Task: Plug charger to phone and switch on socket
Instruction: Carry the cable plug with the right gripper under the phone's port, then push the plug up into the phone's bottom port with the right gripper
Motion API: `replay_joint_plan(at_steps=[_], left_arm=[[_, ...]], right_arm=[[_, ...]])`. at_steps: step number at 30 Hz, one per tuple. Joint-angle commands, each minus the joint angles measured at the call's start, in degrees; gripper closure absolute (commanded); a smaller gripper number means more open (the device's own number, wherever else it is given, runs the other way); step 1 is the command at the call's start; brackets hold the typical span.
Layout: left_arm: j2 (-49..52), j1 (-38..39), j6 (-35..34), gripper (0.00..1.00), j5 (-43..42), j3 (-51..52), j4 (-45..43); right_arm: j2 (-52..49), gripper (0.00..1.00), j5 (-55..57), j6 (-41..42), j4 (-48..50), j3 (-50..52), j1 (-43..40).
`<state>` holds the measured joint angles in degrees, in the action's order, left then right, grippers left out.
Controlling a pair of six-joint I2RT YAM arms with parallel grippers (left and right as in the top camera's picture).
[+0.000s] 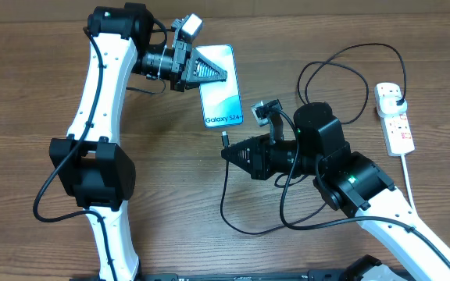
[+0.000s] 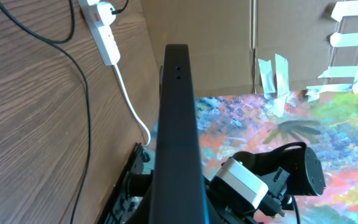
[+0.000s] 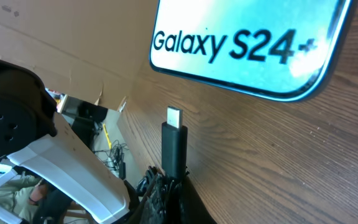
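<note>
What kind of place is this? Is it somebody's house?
Probably a robot lab or workshop, not a home: a left arm and a right arm work at a wooden table, and taped cardboard panels show in the background.

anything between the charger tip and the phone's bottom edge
Nothing. Only bare table separates the charger tip from the phone. This shows clearest in the right wrist view.
</note>
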<state>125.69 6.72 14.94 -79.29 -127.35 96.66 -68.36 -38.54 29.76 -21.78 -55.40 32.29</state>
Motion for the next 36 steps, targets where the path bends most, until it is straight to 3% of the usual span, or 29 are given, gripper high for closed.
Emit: replay_joint_plan(at_steps=[1, 36], left_arm=[[-1.3, -0.2, -0.4, 0.96, -4.3, -1.5, 0.2], [-1.3, 1.6, -2.3, 0.96, -5.3, -1.5, 0.2]], right_arm=[[1.0, 0.96, 0.5, 0.5, 1.1, -1.7, -0.2], [1.0, 0.96, 1.4, 4.7, 1.6, -1.7, -2.2]])
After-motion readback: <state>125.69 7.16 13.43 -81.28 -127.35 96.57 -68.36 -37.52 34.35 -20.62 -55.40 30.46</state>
